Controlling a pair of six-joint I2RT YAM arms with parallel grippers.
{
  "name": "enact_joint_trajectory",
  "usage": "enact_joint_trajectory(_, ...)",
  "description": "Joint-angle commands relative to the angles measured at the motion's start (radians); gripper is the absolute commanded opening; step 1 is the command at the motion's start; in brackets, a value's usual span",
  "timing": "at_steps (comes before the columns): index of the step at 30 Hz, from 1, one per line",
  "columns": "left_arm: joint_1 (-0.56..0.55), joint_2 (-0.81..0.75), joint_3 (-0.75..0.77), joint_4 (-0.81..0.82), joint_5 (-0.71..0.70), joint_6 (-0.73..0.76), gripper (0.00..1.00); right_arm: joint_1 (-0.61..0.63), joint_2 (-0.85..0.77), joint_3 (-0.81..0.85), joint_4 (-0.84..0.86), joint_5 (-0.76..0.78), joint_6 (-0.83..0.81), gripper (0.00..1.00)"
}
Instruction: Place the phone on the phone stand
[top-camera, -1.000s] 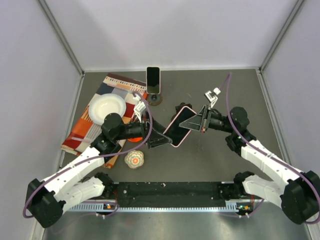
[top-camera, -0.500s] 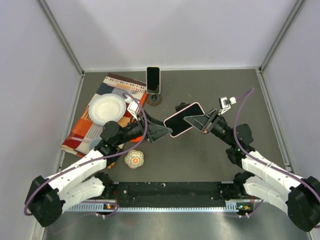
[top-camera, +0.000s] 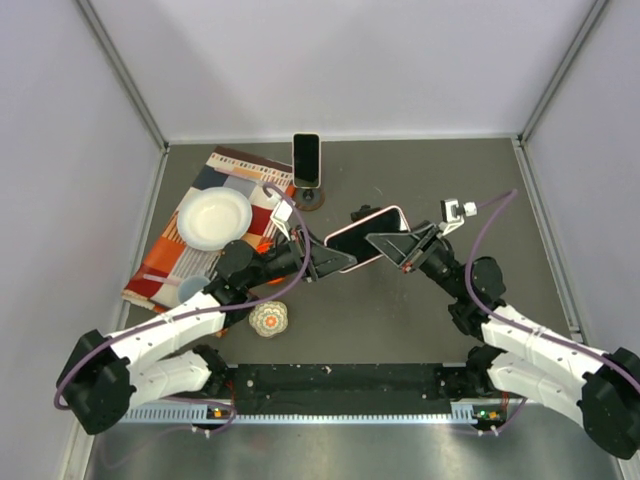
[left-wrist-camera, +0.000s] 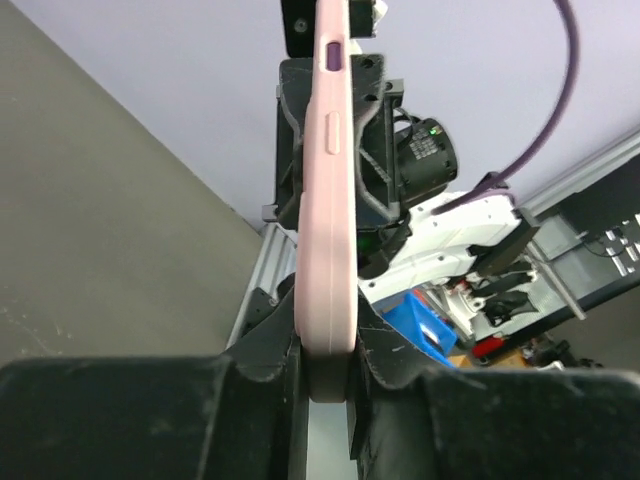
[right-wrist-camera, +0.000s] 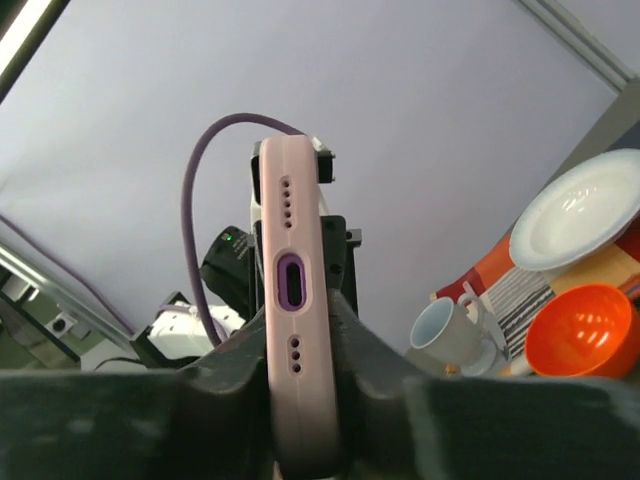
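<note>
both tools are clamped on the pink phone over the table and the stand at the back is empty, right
Not quite. Both the left tool and right tool are clamped on the pink phone, but the stand at the back is not empty: the top external view shows another phone standing upright on it.

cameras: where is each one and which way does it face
top external: above and behind the bases, looking down on the table; both arms show, left gripper and right gripper clamping the pink phone.
left wrist: on the left arm, looking along its fingers at the phone's side edge, right arm beyond.
right wrist: on the right arm, looking past its fingers at the phone's port end, left arm, white plate and orange bowl beyond.
shared: phone in all; plate in top and right wrist.
</note>
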Motion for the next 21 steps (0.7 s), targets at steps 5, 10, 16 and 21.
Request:
enact_joint_trajectory(5, 0.002, -0.126, 0.124, -0.335, -0.021, 0.306, 0.0, 0.003, -0.083, 0.162, -0.525, -0.144, -0.253, 0.83)
enact_joint_trajectory(10, 0.013, -0.174, 0.265, -0.729, 0.032, 0.625, 0.0, -0.104, -0.092, 0.326, -0.961, -0.301, -0.544, 0.98)
enact_joint_trajectory(16, 0.013, -0.165, 0.378, -1.079, 0.29, 0.904, 0.0, -0.129, -0.051, 0.516, -1.362, -0.454, -0.939, 0.99)
enact_joint_trajectory(21, 0.013, -0.126, 0.432, -1.23, 0.358, 1.006, 0.0, -0.106, 0.009, 0.571, -1.375, -0.662, -0.987, 0.91)
